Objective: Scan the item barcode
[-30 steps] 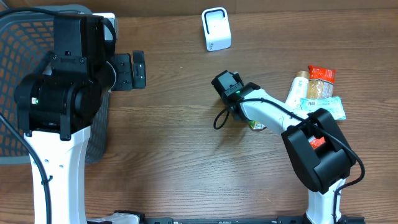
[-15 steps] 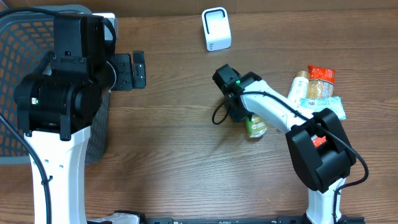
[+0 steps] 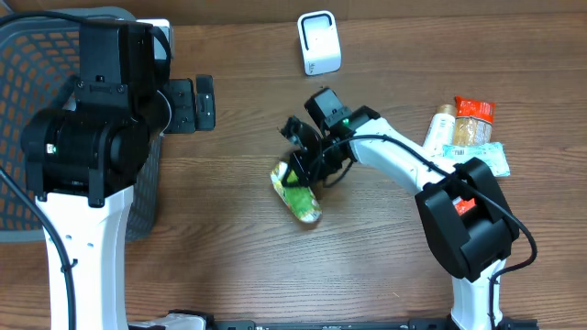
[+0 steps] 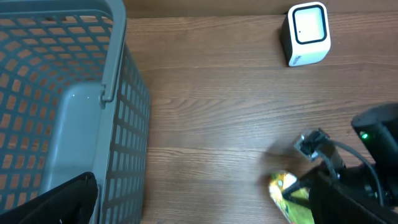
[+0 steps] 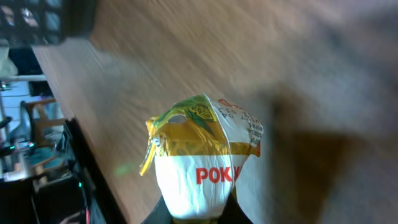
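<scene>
My right gripper point(image 3: 301, 168) is clamped on the snack packet point(image 3: 299, 194) at mid-table, my left gripper point(image 3: 200, 103) is spread wide by the basket point(image 3: 27, 110), so I should turn the barcode squarely toward the white scanner point(image 3: 319, 43) at the far edge.

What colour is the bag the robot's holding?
The bag is yellow and white with red letters; right wrist view shows it best.

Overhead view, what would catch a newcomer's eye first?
The right hand grips a yellow-green snack packet in the middle of the table. A white scanner stands at the far edge, and a grey mesh basket sits at the left.
</scene>
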Motion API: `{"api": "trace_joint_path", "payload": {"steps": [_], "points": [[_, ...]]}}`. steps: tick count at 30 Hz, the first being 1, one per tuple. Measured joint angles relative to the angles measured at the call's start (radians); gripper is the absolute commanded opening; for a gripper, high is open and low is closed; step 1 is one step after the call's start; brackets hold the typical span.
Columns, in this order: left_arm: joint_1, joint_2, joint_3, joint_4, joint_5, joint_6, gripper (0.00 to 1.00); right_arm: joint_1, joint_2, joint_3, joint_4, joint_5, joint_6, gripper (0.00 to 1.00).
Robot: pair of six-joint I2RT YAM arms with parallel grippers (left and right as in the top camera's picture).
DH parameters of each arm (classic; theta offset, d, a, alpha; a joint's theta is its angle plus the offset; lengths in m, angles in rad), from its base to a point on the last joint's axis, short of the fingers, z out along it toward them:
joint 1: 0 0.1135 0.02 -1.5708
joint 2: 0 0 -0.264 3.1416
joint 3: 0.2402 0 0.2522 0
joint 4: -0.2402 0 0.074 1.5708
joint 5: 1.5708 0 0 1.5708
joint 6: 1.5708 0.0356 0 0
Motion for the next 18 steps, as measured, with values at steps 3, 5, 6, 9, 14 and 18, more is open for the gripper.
{"api": "trace_joint_path", "payload": {"steps": [3, 5, 6, 9, 14, 18], "points": [[0.0, 0.0, 0.0, 0.0, 0.0, 0.0, 1.0, -0.004, 0.008, -0.019, -0.023, 0.034, 0.008, 0.29], [0.0, 0.0, 0.0, 0.0, 0.0, 0.0, 1.0, -0.014, 0.01, -0.022, -0.036, 0.071, 0.015, 0.36], [0.0, 0.0, 0.0, 0.0, 0.0, 0.0, 1.0, -0.021, 0.01, -0.021, -0.043, 0.093, 0.016, 0.38], [0.0, 0.0, 0.0, 0.0, 0.0, 0.0, 1.0, -0.039, 0.01, -0.022, -0.07, 0.183, 0.015, 0.41], [0.0, 0.0, 0.0, 0.0, 0.0, 0.0, 1.0, -0.068, 0.01, -0.022, -0.128, 0.396, 0.017, 0.44], [0.0, 0.0, 0.0, 0.0, 0.0, 0.0, 1.0, -0.116, 0.01, -0.005, -0.21, 0.526, 0.013, 0.46]]}}
